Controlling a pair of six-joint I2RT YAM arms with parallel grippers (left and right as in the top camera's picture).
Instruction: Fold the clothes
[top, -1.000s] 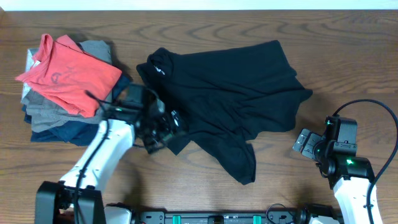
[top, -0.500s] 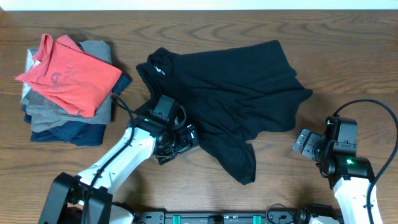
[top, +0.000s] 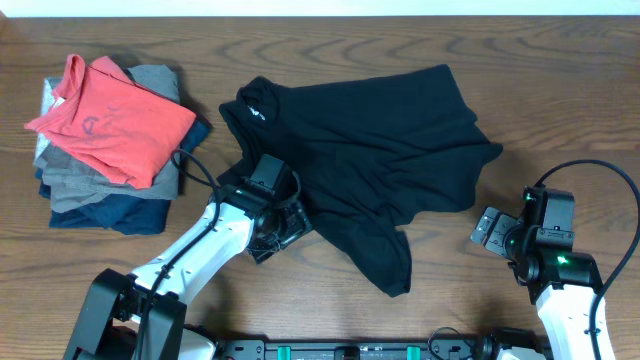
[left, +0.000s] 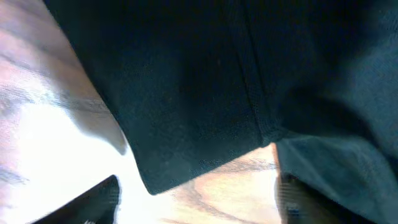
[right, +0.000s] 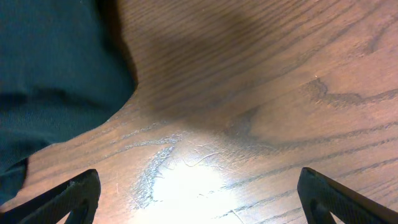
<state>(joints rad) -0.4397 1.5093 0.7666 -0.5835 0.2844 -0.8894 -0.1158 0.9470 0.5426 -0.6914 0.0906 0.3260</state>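
Observation:
The black shirt (top: 370, 150) lies crumpled and spread across the middle of the table, a small white mark (top: 255, 112) near its upper left. My left gripper (top: 285, 225) sits at the shirt's lower-left edge. In the left wrist view the shirt (left: 205, 93) fills most of the picture, and a corner of its hem reaches down between the jaws of my left gripper (left: 193, 208). The jaws stand apart, open, with the cloth not pinched. My right gripper (top: 490, 228) rests open over bare wood to the right of the shirt. The right wrist view has the shirt's edge (right: 56, 74) at the left, and the right gripper (right: 202, 205) holds nothing.
A pile of folded garments (top: 100, 190) sits at the far left, a coral-red shirt (top: 115, 120) on top, grey and navy ones beneath. The wooden table (top: 560, 90) shows to the right of the shirt and along the front edge.
My left arm has come down at the black shirt's lower-left edge, and its jaws have narrowed a little. The right arm has not moved.

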